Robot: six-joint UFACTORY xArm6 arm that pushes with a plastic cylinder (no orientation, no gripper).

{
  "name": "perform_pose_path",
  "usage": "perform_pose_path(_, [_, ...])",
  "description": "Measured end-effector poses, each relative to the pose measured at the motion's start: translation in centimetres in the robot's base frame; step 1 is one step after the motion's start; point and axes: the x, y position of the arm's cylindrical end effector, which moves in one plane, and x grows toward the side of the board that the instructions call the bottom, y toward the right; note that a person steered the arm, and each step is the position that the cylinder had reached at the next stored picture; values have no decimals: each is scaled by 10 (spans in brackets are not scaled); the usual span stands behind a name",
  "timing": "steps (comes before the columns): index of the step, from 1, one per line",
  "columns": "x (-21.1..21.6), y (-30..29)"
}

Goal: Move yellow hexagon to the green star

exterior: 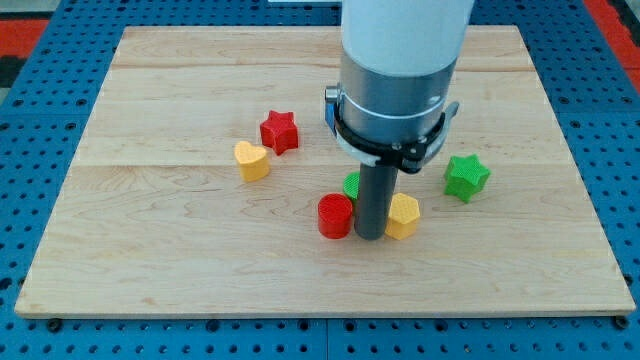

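Observation:
The yellow hexagon (404, 217) lies right of the board's middle, touching the right side of my rod. My tip (369, 236) stands between it and the red cylinder (335, 216) on the left. The green star (465, 177) lies up and to the right of the hexagon, a short gap away. The green cylinder (351, 185) peeks out behind the rod, mostly hidden.
A red star (280, 131) and a yellow heart-like block (251, 160) lie to the view's left of the arm. A blue block (328, 108) is almost hidden behind the arm. The wooden board (150, 250) rests on a blue pegboard.

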Motion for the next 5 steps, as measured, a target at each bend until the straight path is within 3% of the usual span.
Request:
perform_pose_path(3, [-24,64])
perform_pose_path(5, [25,31])
